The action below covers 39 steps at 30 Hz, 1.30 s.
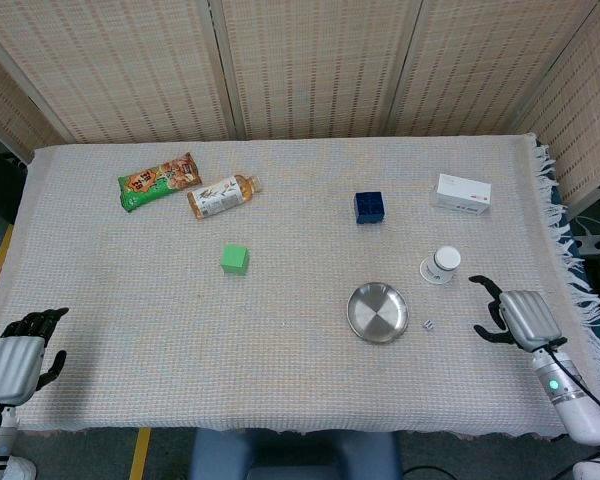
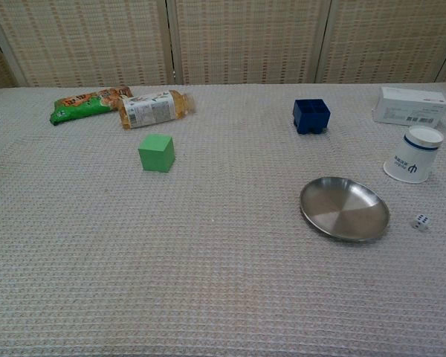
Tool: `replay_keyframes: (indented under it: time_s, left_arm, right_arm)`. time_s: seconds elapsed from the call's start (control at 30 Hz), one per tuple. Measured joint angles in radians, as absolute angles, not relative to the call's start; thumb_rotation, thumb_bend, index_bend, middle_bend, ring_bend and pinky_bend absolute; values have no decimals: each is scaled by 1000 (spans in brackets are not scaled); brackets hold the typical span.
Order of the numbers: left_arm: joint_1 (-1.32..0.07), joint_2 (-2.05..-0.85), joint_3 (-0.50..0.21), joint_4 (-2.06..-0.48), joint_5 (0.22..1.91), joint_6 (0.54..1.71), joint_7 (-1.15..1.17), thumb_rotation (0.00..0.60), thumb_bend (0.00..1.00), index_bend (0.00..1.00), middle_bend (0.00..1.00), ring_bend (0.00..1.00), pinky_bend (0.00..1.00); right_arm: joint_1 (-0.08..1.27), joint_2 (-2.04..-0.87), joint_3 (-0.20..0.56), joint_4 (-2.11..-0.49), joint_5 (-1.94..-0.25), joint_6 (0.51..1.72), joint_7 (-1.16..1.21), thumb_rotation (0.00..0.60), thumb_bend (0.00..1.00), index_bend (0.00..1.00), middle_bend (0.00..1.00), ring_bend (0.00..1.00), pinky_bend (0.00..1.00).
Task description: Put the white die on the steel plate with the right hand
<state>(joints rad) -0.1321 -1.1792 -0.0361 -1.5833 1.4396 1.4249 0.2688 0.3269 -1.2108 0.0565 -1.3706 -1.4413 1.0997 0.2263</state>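
The small white die (image 1: 429, 324) (image 2: 421, 221) lies on the cloth just right of the round steel plate (image 1: 377, 312) (image 2: 345, 208), apart from it. My right hand (image 1: 512, 317) hovers a short way right of the die, fingers spread and curved toward it, holding nothing. At the table's near left corner my left hand (image 1: 18, 353) hovers with fingers loosely curled and apart, empty. Neither hand shows in the chest view.
An upturned paper cup (image 1: 442, 264) (image 2: 413, 154) stands just behind the die. Further back are a blue box (image 1: 369, 207), a white carton (image 1: 463, 193), a green cube (image 1: 234, 259), a bottle (image 1: 223, 195) and a snack bag (image 1: 159, 180). The cloth's fringed edge (image 1: 570, 270) runs along the right.
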Motion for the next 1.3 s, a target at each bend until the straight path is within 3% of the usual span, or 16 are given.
replay_keyframes:
  time_s: [0.17,0.53,1.3]
  left_arm:
    - [-132,-1179,-38,-1583,1438,1426,266,600,396,177,211,197,309]
    - [-134,-1179,-38,-1581,1434,1420,263,600,395,177,211,197,309]
    - [-131,-1175,-40,-1583,1437,1429,255,600,397,177,211,197,309]
  right_arm:
    - [350,-1223,48,-1351,-1443,1052,271,600,120,141,877,781,722]
    - [403,-1268,1,-1236,-1528,990,476,600,161,360,907,817,750]
    - [448,-1355,-49,-1110,-1546,918,540,600,201,510,929,837,766]
